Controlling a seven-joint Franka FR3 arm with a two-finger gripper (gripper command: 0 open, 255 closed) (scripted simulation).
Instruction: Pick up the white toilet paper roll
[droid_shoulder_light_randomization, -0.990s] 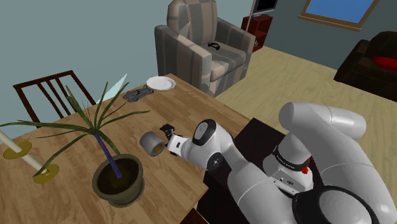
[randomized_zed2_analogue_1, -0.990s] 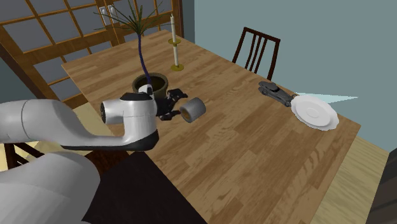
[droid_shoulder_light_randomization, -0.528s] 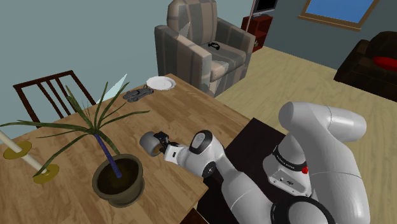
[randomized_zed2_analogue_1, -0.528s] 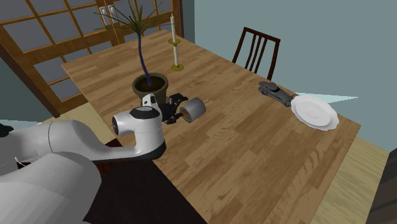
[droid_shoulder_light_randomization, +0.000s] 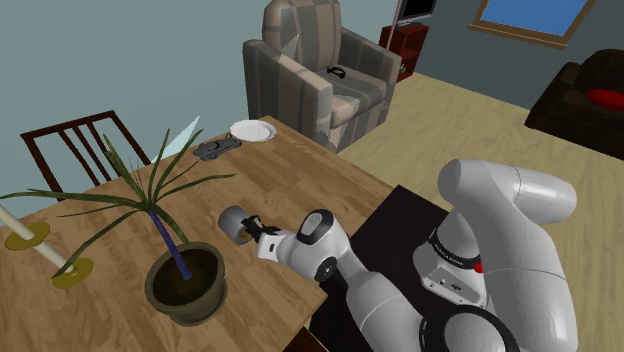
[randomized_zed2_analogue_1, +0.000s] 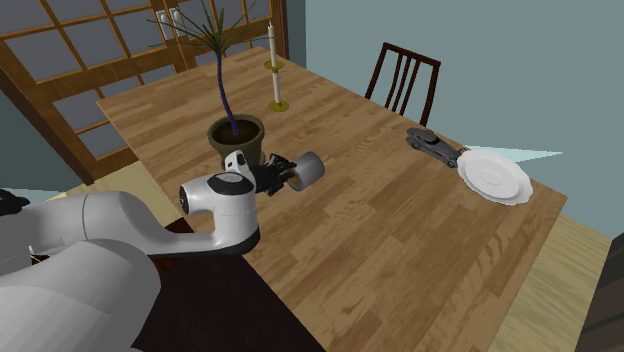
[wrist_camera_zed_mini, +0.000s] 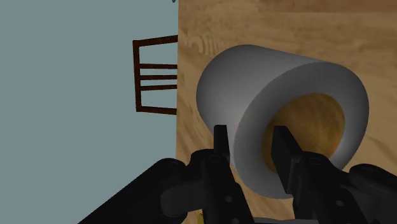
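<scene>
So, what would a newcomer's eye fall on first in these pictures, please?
Probably the grey paper roll lying on its side on the wooden table, its wall clasped by the black tool, one finger inside the hollow. Then the big white arm at the shoulder view's lower right, and the spiky potted plant beside the roll.

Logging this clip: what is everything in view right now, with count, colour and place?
toilet paper roll: one, pale grey, on its side on the table, near the pot
table: one, light wood
potted plant: one, green leaves, brownish pot, beside the roll
candles: two, pale, yellow holders, past the plant
plate: one, white, far table corner
small object: one, dark grey, beside the plate
chair: one, dark wood, at the table
armchair: one, striped, beyond the plate
sofa: one, dark, red cushion
arm: one, white
tool: one, black, at the roll's open end
</scene>
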